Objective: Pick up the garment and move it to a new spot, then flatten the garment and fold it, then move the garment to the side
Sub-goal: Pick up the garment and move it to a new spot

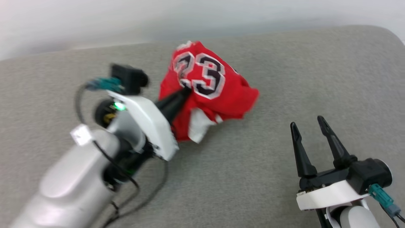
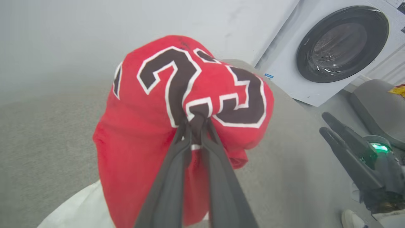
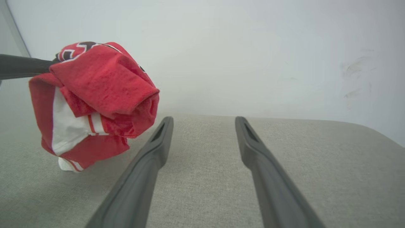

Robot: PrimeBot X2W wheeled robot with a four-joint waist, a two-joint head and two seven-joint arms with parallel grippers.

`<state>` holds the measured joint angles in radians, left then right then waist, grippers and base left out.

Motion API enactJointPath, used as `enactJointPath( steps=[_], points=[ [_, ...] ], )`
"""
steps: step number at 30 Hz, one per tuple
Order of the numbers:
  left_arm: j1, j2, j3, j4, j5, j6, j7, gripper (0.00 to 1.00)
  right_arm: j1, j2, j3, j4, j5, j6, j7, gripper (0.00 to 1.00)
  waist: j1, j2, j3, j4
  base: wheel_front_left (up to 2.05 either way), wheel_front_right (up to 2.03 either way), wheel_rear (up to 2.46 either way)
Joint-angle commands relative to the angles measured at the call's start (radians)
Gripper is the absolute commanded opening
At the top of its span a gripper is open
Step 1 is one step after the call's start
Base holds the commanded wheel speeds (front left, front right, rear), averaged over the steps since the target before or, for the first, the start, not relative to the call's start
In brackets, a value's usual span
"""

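The garment (image 1: 218, 95) is a red jersey with a black, white-outlined "23", bunched into a ball and hanging just above the grey padded surface, its white sleeve dangling low. My left gripper (image 1: 186, 91) is shut on a fold at the number; in the left wrist view its two fingers (image 2: 196, 122) pinch the garment (image 2: 148, 126) at the "23". My right gripper (image 1: 308, 123) stands open at the lower right, apart from the garment, nothing between its fingers. From the right wrist, the right gripper (image 3: 204, 118) shows its spread fingers, with the garment (image 3: 95, 101) bundled at upper left.
The grey fabric surface (image 1: 284, 79) stretches wide around the bundle, its rounded far edge meeting a pale wall. A white washing machine (image 2: 341, 47) with a dark round door stands beyond the surface's edge, beside a grey seat (image 2: 376, 104).
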<state>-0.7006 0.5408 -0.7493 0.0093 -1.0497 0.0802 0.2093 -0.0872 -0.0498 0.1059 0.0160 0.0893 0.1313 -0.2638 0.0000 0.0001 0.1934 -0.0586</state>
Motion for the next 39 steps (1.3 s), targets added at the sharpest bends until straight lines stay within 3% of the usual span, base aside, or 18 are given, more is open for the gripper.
enactJointPath(
  steps=[1,8,12,13,14,22,29,35,39],
  points=[
    [0.012,-0.029,-0.020,0.014,0.009,-0.005,-0.013,0.00,-0.014,-0.001,-0.003,-0.004,0.009,-0.001,-0.001,1.00,0.0000,-0.0001,0.028,-0.043,0.00,0.00,0.00],
    [-0.045,-0.188,-0.086,0.194,0.065,-0.037,-0.089,0.00,-0.029,-0.001,0.023,0.001,0.025,-0.001,-0.001,1.00,0.0000,-0.0001,0.092,-0.119,0.00,0.00,0.00],
    [-0.096,-0.247,-0.109,0.320,0.108,-0.063,-0.133,0.00,-0.042,0.000,0.041,-0.002,0.033,-0.001,-0.001,1.00,0.0000,-0.0001,0.129,-0.151,0.00,0.00,0.00],
    [-0.108,-0.257,-0.119,0.352,0.121,-0.072,-0.138,0.12,-0.044,-0.001,0.043,-0.002,0.033,-0.001,-0.001,1.00,0.0000,-0.0001,0.134,-0.157,0.00,0.00,0.00],
    [-0.119,-0.267,-0.132,0.382,0.132,-0.084,-0.145,1.00,-0.047,-0.001,0.042,-0.001,0.034,-0.001,-0.001,1.00,0.0000,-0.0001,0.137,-0.160,0.00,0.00,0.00],
    [-0.132,-0.307,-0.141,0.548,0.172,-0.126,-0.265,1.00,-0.046,-0.001,0.036,0.005,0.025,-0.001,-0.001,1.00,0.0000,-0.0001,0.114,-0.134,0.00,0.00,0.00],
    [-0.132,-0.270,-0.125,0.567,0.225,-0.148,-0.421,1.00,-0.023,-0.001,0.012,0.011,-0.013,-0.001,-0.001,1.00,0.0000,-0.0001,0.052,-0.062,0.00,0.00,0.00],
    [-0.083,-0.187,-0.058,0.504,0.314,-0.113,-0.474,1.00,-0.001,-0.001,-0.014,0.015,-0.043,-0.001,-0.001,1.00,0.0000,-0.0001,-0.018,0.006,0.00,0.00,0.00],
    [0.059,-0.106,0.108,0.329,0.424,-0.051,-0.474,1.00,0.020,-0.001,-0.035,0.009,-0.054,-0.001,-0.001,1.00,0.0000,-0.0001,-0.060,0.048,0.00,0.00,0.00]
  ],
)
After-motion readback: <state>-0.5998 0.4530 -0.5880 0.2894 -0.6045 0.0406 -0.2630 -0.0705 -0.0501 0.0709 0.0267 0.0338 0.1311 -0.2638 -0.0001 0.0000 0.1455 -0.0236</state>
